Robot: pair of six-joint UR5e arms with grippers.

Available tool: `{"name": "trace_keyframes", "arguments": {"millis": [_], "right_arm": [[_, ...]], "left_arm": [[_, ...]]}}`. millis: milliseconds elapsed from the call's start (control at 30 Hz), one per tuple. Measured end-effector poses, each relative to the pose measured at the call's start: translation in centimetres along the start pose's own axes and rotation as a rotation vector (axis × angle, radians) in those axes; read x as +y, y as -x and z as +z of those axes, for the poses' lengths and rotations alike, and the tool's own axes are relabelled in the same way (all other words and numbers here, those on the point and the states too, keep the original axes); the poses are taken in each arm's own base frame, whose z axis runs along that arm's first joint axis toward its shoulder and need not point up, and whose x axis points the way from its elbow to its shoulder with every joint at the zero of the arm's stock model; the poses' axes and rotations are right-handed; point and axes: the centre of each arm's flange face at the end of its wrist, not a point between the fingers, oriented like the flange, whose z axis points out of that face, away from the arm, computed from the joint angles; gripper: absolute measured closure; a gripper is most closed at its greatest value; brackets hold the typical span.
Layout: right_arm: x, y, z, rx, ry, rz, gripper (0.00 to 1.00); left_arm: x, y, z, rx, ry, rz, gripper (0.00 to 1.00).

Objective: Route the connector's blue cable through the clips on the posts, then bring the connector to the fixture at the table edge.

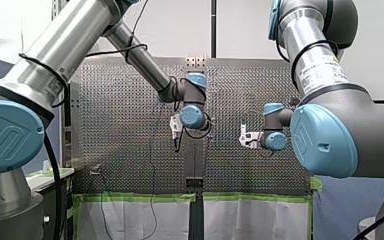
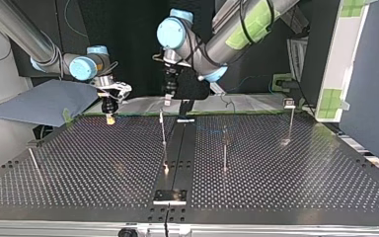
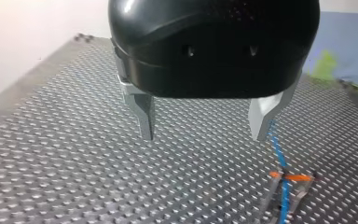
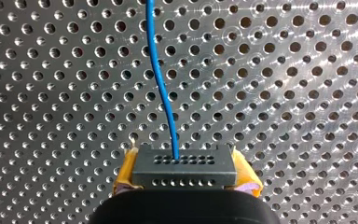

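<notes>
Two yellow pads of my right gripper point(image 4: 185, 179) pinch the connector point(image 4: 184, 161) near the table's point(image 4: 307, 93) far edge in the top view; its blue cable point(image 4: 161, 79) runs ahead. My left gripper point(image 3: 205, 126) has its metal fingers spread, beside a clip point(image 3: 289, 177).

A silver perforated metal table point(image 2: 286, 173), edged with bright green tape point(image 1: 135, 197), stands before a plain white wall point(image 1: 180, 30), a grey-blue sheet point(image 2: 44, 101) lying beside it.

a robotics lab (perforated metal table point(image 2: 301, 173))
</notes>
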Motion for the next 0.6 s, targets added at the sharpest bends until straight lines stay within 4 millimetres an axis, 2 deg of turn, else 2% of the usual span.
{"name": "trace_keyframes", "arguments": {"millis": [600], "right_arm": [[-0.1,0.0,0.0,-0.004,-0.001,0.003,1.00]], "left_arm": [[1.4,4.3,-3.8,-0.122,-0.094,-0.202,0.00]]}}
